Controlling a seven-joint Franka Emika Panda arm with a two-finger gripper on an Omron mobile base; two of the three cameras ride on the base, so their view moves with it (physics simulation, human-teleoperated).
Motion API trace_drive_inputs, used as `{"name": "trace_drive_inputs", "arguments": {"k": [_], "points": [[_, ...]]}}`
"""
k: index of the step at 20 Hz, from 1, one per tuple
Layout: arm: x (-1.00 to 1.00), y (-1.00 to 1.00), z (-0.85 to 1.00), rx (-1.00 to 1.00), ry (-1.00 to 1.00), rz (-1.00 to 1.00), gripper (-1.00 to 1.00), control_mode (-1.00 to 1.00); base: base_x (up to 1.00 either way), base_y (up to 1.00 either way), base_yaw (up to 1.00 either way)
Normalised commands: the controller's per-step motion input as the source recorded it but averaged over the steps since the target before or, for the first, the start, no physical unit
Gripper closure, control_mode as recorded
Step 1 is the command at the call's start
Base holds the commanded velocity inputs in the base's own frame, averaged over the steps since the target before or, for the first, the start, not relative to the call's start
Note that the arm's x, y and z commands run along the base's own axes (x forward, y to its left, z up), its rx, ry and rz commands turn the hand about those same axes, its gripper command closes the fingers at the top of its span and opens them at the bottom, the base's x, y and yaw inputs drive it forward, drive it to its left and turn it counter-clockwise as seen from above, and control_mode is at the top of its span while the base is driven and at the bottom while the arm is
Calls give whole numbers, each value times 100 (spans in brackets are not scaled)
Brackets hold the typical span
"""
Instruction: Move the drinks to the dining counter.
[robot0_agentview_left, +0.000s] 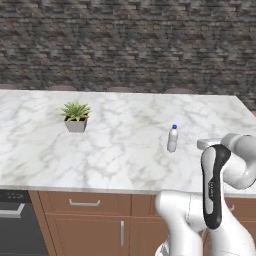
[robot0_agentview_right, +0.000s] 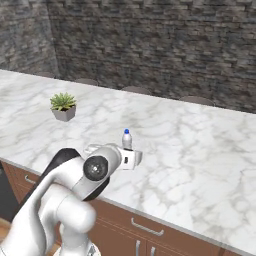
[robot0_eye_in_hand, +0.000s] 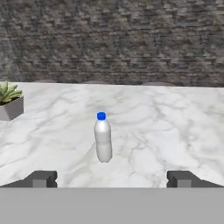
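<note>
One of the drinks, a whitish clear bottle (robot0_agentview_left: 172, 139) (robot0_agentview_right: 127, 139) (robot0_eye_in_hand: 103, 138) with a blue cap, stands upright on the dining counter (robot0_agentview_left: 120, 165) (robot0_agentview_right: 200, 150) (robot0_eye_in_hand: 166, 127), a white grey-veined marble top. My gripper (robot0_eye_in_hand: 111, 179) is open, drawn back from the bottle towards the counter's near edge, with nothing between its fingertips (robot0_eye_in_hand: 41, 178). The bottle stands free, centred a little left between the two tips in the hand view. In the right base view my hand (robot0_agentview_right: 131, 159) sits just in front of the bottle and hides its lower part.
A small potted plant (robot0_agentview_left: 76, 117) (robot0_agentview_right: 63, 106) (robot0_eye_in_hand: 8, 101) stands on the counter to the left of the bottle. Brown cabinets (robot0_agentview_left: 90, 220) and a dark dishwasher front (robot0_agentview_left: 15, 220) lie below the top. A dark brick wall (robot0_agentview_left: 128, 45) rises behind, with stool tops (robot0_agentview_left: 120, 89) at the far edge.
</note>
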Motion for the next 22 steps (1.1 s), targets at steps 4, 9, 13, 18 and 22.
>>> {"name": "trace_drive_inputs", "arguments": {"k": [4, 9, 13, 18, 22], "points": [[-74, -2, 0, 0, 0, 0, -100, -100, 0, 0, 0], [-33, 0, 0, 0, 0, 0, -100, 100, -5, 0, 0], [0, 0, 0, 0, 0, 0, -100, 100, -6, 0, 0], [0, 0, 0, 0, 0, 0, -100, 100, -83, 17, 11], [0, 0, 0, 0, 0, 0, -100, 100, -90, 41, 27]]}}
